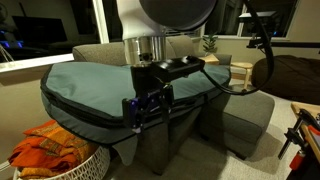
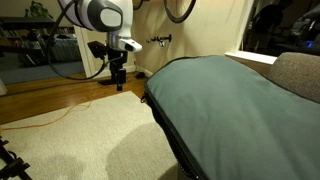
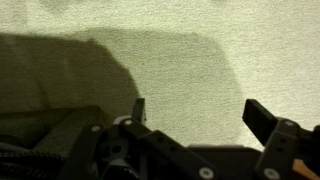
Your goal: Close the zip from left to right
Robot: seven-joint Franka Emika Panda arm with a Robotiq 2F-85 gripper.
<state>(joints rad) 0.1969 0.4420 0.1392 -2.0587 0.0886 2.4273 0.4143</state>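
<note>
1. Gripper (image 3: 200, 115): the wrist view shows the two fingers (image 3: 262, 120) spread wide apart. Only cream carpet (image 3: 190, 50) shows between them, and nothing is held.
2. Gripper position: in an exterior view the gripper (image 2: 120, 82) hangs pointing downward at the far left of the scene, over the floor near the far edge of the carpet (image 2: 80, 135). It is well apart from the bag (image 2: 230, 100) and touches nothing.
3. In an exterior view taken from behind the arm, the gripper (image 1: 147, 115) overlaps the near edge of the bag (image 1: 90, 80). This is a matter of sightline only, as item 2 shows the two apart.
4. Bag: a large teal-grey padded item lying flat across the grey sofa (image 1: 245, 120). Its edge overhangs the seat front.
5. The zip (image 1: 85, 107): a dark line following the black-trimmed edge of the bag, running from the left end round the near side. In an exterior view the zip (image 2: 163, 125) runs along the bag edge that faces the carpet, from far to near.
6. Zip condition: whether it is open or closed cannot be told, and no slider can be made out.
7. Surroundings: a woven basket (image 1: 85, 165) holding orange cloth (image 1: 50, 145) stands on the floor at the near left, below the bag's left end. An orange cable (image 2: 60, 115) lies on the floor along the far side of the carpet.
8. A dark shadow (image 3: 60, 70) covers the left part of the carpet in the wrist view.
</note>
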